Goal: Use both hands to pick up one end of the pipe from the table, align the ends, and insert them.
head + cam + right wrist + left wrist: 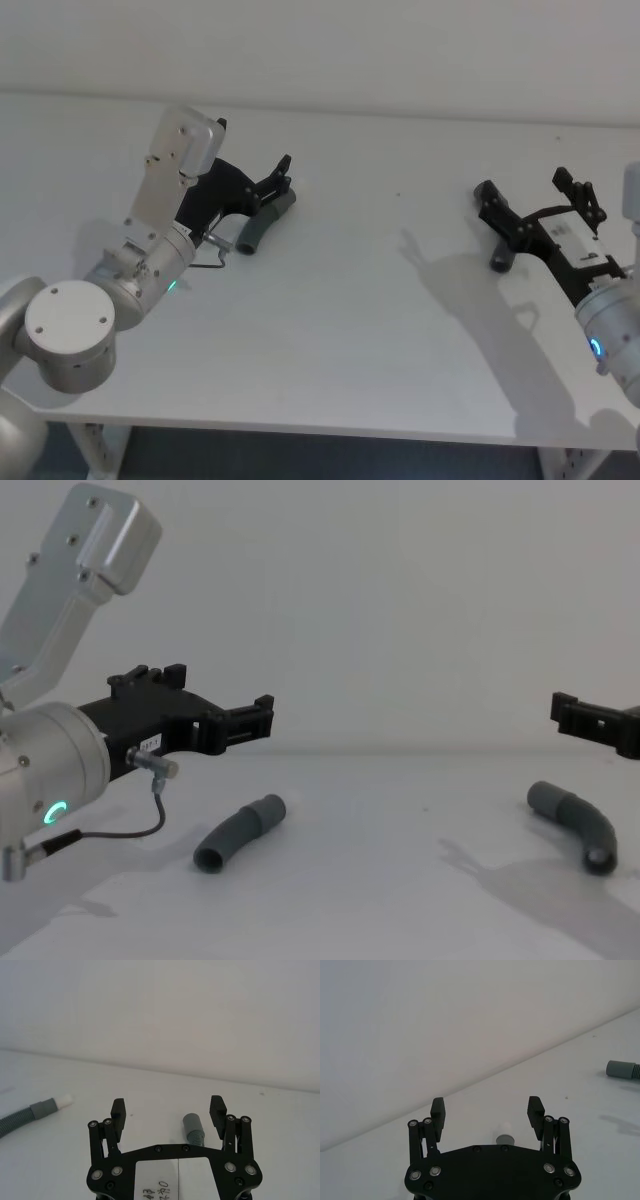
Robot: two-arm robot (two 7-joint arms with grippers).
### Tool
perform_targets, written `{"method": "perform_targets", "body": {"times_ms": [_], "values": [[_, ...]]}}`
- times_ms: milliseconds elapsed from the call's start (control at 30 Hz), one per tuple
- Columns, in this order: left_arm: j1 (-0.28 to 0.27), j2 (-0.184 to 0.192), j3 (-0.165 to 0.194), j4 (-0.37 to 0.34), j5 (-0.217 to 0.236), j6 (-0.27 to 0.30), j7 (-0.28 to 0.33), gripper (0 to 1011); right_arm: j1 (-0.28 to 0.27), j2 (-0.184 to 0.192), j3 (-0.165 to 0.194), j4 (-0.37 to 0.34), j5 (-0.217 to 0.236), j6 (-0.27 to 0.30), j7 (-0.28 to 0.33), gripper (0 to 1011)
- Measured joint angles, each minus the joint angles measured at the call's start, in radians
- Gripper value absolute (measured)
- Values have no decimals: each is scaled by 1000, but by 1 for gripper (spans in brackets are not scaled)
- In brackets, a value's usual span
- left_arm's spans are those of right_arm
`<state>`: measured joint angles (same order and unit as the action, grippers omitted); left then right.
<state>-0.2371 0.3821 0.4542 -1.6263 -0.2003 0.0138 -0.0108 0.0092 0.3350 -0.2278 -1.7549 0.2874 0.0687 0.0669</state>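
Two dark-grey bent pipe pieces lie on the white table [350,330]. The left piece [262,225] [240,832] rests just under my left gripper [283,178] [262,718], which hovers above it, open and empty. In the left wrist view its pale-tipped end [505,1136] shows between the open fingers of the left gripper [487,1110]. The right piece [500,258] [575,820] lies below my right gripper [530,192] [560,712], also open and empty. In the right wrist view its ribbed end and collar [193,1127] sit between the spread fingers of the right gripper [167,1110], not touched.
Each wrist view shows the other piece farther off: the right piece [622,1069] and the left piece with its white tip [37,1110]. A wide bare stretch of table separates the two pieces. A plain wall stands behind the table's far edge.
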Motion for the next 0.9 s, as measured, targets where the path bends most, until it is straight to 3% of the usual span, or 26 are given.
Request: {"method": "perform_targets", "body": {"times_ms": [233, 900], "values": [[0, 0, 0, 0, 0, 0, 0, 1001, -22, 3, 2, -11, 0, -32, -1, 1001], [0, 0, 0, 0, 0, 0, 0, 1001, -24, 2, 2, -12, 0, -35, -1, 1001]]}}
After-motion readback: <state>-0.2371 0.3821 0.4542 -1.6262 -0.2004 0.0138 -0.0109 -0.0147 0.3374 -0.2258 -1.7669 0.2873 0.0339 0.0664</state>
